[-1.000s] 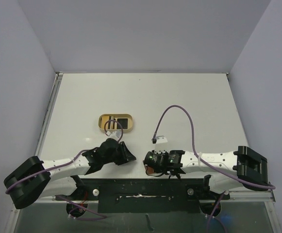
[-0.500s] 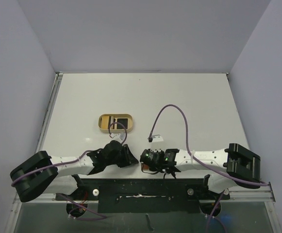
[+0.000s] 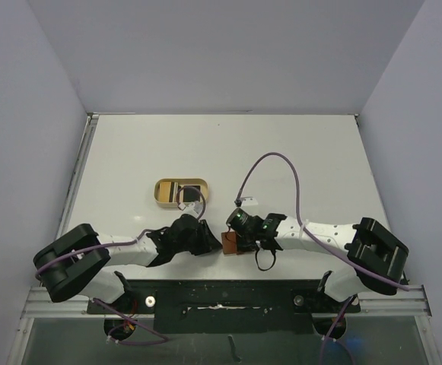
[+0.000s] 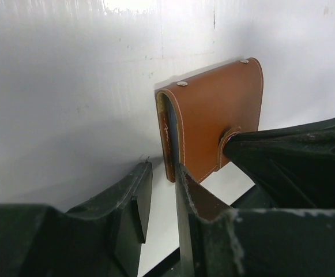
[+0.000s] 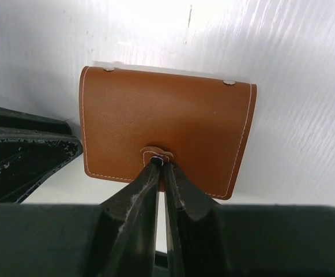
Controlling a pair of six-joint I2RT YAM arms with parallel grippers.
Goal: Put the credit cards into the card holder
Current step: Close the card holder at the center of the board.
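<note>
The card holder [image 3: 228,242] has shifted forward, tab [image 5: 157,156] pinched by right jaws.

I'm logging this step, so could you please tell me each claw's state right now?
Left claw: open, holding nothing.
Right claw: closed on the wallet.

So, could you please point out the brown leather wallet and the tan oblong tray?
brown leather wallet [image 5: 167,121], right wrist view, middle of its outer face.
tan oblong tray [image 3: 157,193], top external view, left rim.
</note>
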